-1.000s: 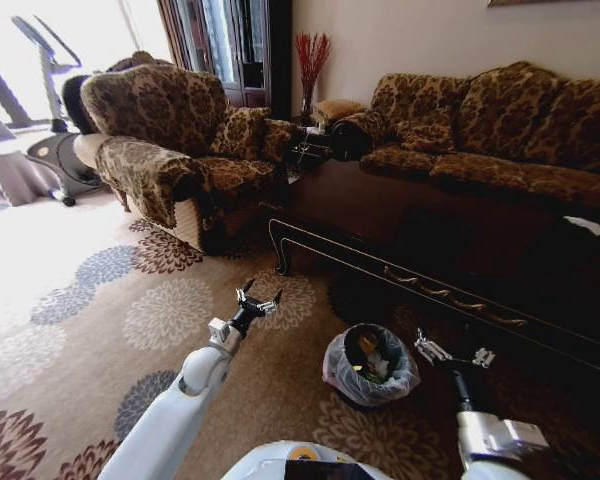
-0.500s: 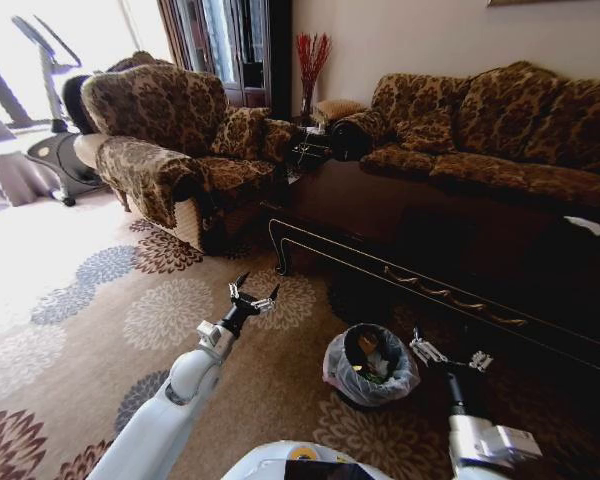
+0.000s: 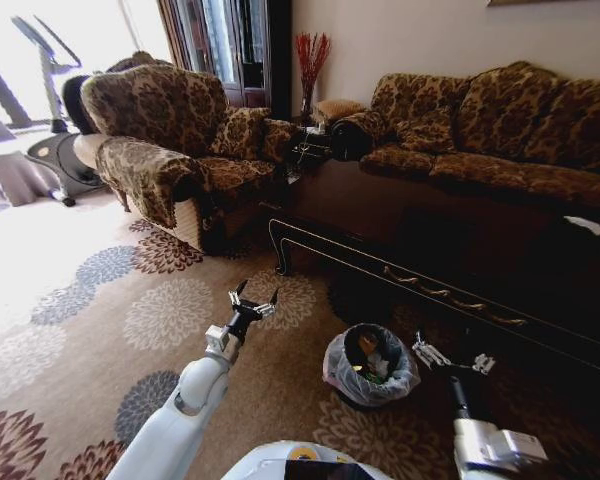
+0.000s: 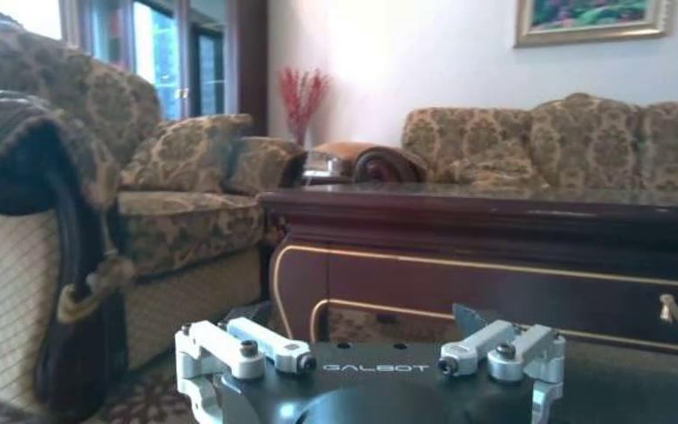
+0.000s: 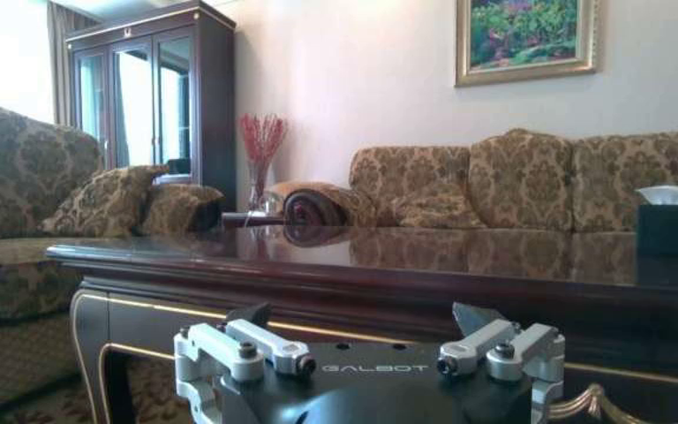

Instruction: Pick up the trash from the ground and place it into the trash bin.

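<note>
The patterned carpet (image 3: 130,330) around the robot shows no litter, and the trash bin (image 3: 370,366), its grey-white liner bag bunched round the rim, stands on the floor between the two arms with yellow and green scraps already inside, just in front of the dark coffee-table surface (image 3: 450,250). Over the last second the left tool (image 3: 252,302) has only drifted a little above the carpet and the right tool (image 3: 454,358) has sunk slightly beside the bin. Both are spread wide and carry nothing, so I judge no pickup is under way.
</note>
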Motion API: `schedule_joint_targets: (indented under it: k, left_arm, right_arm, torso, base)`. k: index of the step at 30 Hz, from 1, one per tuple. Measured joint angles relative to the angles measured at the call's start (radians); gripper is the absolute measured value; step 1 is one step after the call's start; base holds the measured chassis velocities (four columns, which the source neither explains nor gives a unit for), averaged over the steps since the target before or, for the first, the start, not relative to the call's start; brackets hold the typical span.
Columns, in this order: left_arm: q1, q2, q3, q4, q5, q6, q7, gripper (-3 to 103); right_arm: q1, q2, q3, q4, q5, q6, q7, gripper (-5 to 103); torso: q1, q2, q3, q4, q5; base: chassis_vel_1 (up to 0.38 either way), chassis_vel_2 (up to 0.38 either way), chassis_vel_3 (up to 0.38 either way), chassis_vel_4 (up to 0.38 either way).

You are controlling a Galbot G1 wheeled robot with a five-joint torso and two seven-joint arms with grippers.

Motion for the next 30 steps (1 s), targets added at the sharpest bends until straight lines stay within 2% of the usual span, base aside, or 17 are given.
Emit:
schedule_joint_targets:
  k: [2,13,20,25,30]
  left_arm:
    - [0.032,-0.037,-0.023,-0.008,0.017,-0.001,0.006,100]
    - [0.102,-0.107,-0.083,-0.035,0.083,-0.018,0.055,100]
    - [0.219,-0.235,-0.114,-0.060,0.166,-0.062,0.089,100]
    - [0.230,-0.274,-0.121,-0.073,0.197,-0.070,0.098,100]
    - [0.180,-0.316,-0.163,-0.058,0.235,-0.111,0.123,100]
  right_arm:
    - [0.015,0.013,-0.032,-0.014,-0.022,0.003,0.000,100]
    - [0.053,0.022,-0.065,-0.023,-0.033,-0.013,0.004,100]
    - [0.062,0.034,-0.071,-0.013,-0.035,-0.019,0.015,100]
    - [0.056,0.028,-0.070,-0.005,-0.032,-0.016,0.018,100]
    - [0.049,0.025,-0.088,-0.005,-0.040,-0.005,0.019,100]
  torso:
    - [0.000,0.000,0.000,0.0000,0.0000]
    - [0.000,0.000,0.000,-0.0002,0.0000]
    - [0.000,0.000,0.000,0.0001,0.0001]
    - [0.000,0.000,0.000,0.0000,0.0001]
    - [0.000,0.000,0.000,-0.0001,0.0000]
  base:
    - [0.000,0.000,0.000,0.000]
    - [0.000,0.000,0.000,0.000]
    - [0.000,0.000,0.000,0.000]
    - [0.000,0.000,0.000,0.000]
    - [0.000,0.000,0.000,0.000]
